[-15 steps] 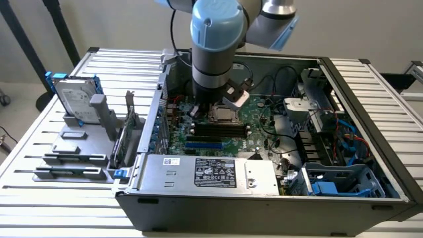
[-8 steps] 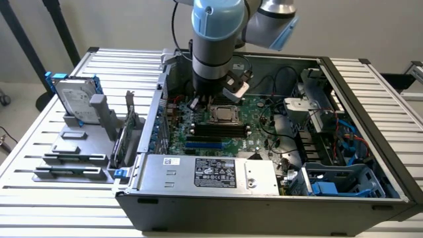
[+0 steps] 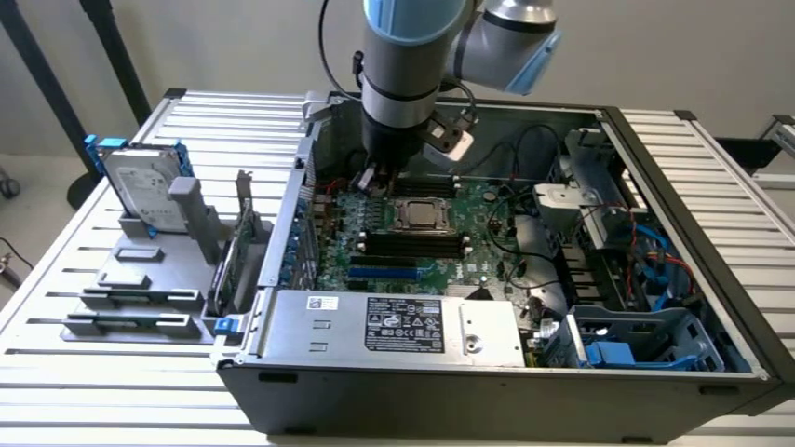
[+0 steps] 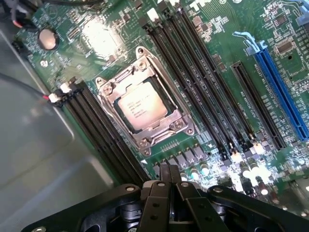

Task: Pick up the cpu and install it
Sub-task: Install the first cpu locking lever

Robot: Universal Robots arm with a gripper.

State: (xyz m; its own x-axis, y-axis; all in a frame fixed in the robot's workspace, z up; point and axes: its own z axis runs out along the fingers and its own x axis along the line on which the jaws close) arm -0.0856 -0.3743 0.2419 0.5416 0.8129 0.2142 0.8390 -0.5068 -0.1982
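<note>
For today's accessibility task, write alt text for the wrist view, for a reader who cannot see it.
A silver-topped cpu sits inside its metal socket frame on a green motherboard, seen from close above. Long black memory slots run along both sides of the socket, with a blue expansion slot farther out. The dark gripper juts in at the picture's edge, over the board beside the socket.

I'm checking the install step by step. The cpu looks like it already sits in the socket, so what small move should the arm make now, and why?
Probably a short lift straight up, away from the board. The cpu lies flat in its socket on the motherboard, and the gripper hangs just above the board beside it, carrying nothing that I can see. Rising straight should keep it off the memory slots and cables.
</note>
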